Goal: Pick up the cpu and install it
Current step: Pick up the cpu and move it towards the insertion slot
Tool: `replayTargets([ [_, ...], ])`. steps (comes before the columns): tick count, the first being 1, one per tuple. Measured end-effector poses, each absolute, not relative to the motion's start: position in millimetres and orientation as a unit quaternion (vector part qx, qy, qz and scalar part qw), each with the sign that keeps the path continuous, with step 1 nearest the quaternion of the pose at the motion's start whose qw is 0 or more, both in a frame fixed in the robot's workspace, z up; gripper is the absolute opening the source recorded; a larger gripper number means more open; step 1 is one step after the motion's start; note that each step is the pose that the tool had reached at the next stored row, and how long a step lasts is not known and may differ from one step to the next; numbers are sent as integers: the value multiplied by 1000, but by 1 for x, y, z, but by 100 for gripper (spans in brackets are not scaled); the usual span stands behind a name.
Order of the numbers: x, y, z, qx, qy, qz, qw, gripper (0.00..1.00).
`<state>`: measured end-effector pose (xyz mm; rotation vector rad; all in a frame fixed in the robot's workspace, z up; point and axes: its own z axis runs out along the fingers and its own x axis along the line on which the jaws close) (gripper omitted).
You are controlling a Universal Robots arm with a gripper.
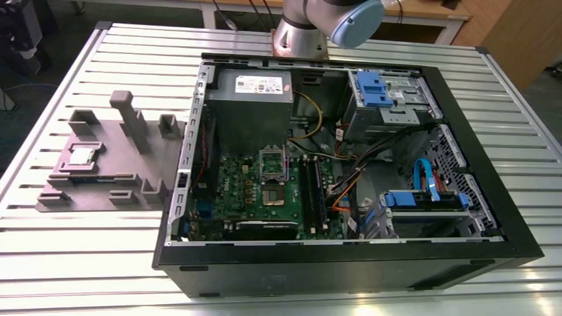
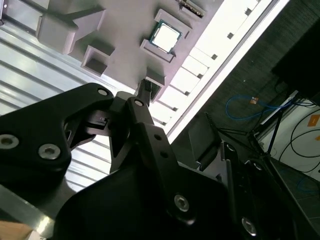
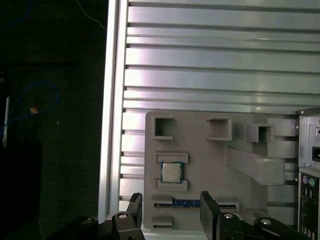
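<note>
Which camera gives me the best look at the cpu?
The first wrist view: the cpu is seen square-on in its seat on the grey fixture, unobstructed. The second wrist view shows it at a slant with glare on top. The exterior view shows it small, on the fixture beside the case.

Silver arm [image 1: 299, 36] w/ blue cap [image 1: 356, 23]; black jaws, silver screws [image 2: 49, 151].

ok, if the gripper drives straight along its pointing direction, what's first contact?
The gripper would likely meet the grey holder first, just beside the cpu; depth is unclear.
</note>
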<state>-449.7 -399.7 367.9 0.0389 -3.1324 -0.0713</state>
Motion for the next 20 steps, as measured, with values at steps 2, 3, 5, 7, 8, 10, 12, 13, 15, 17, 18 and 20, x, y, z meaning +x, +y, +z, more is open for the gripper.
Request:
replayTargets([
  [2, -450, -400, 366, 15, -1000, -23, 4, 58],
  [3, -450, -400, 366, 15, -1000, -23, 4, 58],
  [5, -450, -400, 366, 16, -1000, -23, 4, 58],
  [7, -450, -400, 366, 16, -1000, -23, 4, 58],
  [8, -450, -400, 366, 18, -1000, -23, 4, 58],
  [10, -450, -400, 366, 34, -999, -23, 4, 58],
  [12, -450, -400, 364, 39, -999, -23, 4, 58],
  [13, -450, -400, 362, 39, -999, -23, 4, 58],
  [15, -450, -400, 359, 38, -999, -23, 4, 58],
  [17, -450, -400, 355, 33, -999, -23, 4, 58],
  [18, -450, -400, 353, 32, -999, -23, 3, 58],
  [20, -450, -401, 351, 31, -999, -23, 3, 58],
])
